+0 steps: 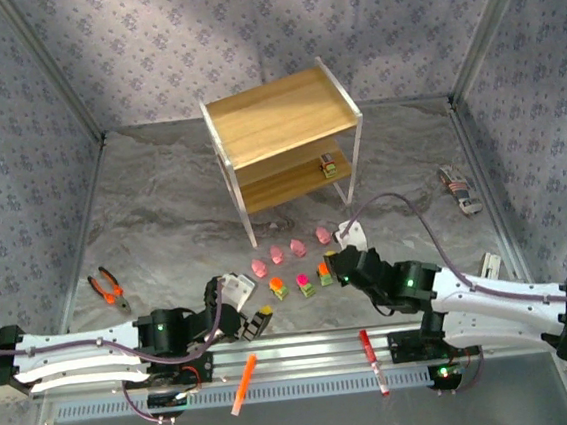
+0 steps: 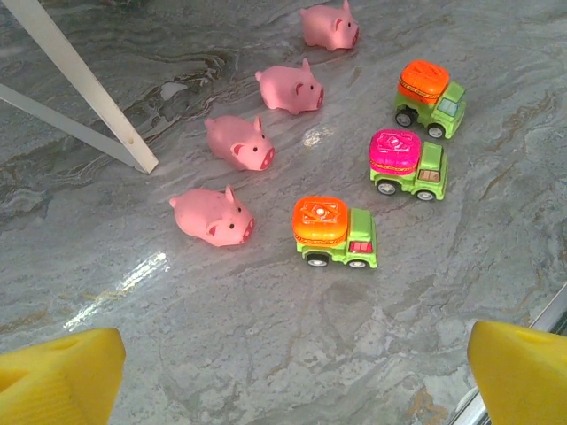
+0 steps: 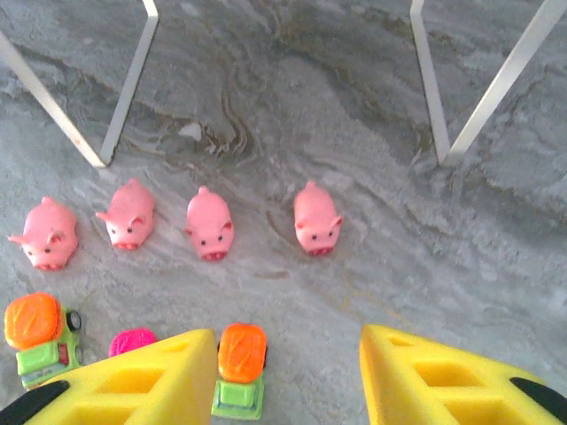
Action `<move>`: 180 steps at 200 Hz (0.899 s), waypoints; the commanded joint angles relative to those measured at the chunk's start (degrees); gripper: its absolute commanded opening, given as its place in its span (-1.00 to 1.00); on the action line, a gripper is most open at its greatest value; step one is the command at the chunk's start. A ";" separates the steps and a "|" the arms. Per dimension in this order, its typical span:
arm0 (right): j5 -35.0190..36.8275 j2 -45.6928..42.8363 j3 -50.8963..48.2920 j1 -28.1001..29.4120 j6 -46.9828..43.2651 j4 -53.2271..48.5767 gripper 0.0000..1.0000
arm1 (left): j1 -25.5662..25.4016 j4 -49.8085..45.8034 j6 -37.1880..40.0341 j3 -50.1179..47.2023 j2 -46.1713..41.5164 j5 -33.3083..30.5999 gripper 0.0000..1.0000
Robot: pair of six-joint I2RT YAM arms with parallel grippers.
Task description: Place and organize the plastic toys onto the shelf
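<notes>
The wooden shelf (image 1: 279, 117) stands at the back middle, with one small toy truck (image 1: 334, 164) on its lower tier. Several pink pigs (image 1: 277, 256) lie in a slanted row in front of it, and three green trucks (image 1: 306, 288) stand nearer me. My right gripper (image 3: 288, 381) is open and well above the table. An orange-topped truck (image 3: 239, 367) stands on the table below its yellow fingers (image 3: 133, 390), not between them. My left gripper (image 2: 292, 381) is open wide, with bare table between its fingers, short of the nearest truck (image 2: 335, 232) and pig (image 2: 213, 215).
Orange-handled pliers (image 1: 108, 288) lie at the left. An orange marker (image 1: 245, 382) and a red pen (image 1: 373, 362) rest on the front rail. A small grey and white object (image 1: 459, 191) lies at the right. White shelf legs (image 3: 434, 88) rise behind the pigs.
</notes>
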 commanded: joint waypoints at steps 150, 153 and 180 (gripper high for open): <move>2.38 11.67 -10.32 10.75 20.77 10.11 0.01 | -0.83 -0.55 -0.77 1.55 0.29 -1.80 0.99; 2.21 12.00 -10.25 10.69 20.78 10.29 0.01 | -0.86 -0.55 -0.77 1.54 0.30 -1.79 0.99; 0.48 14.81 -10.33 9.54 20.81 12.34 0.03 | -0.83 -0.55 -0.77 1.54 0.25 -1.77 0.99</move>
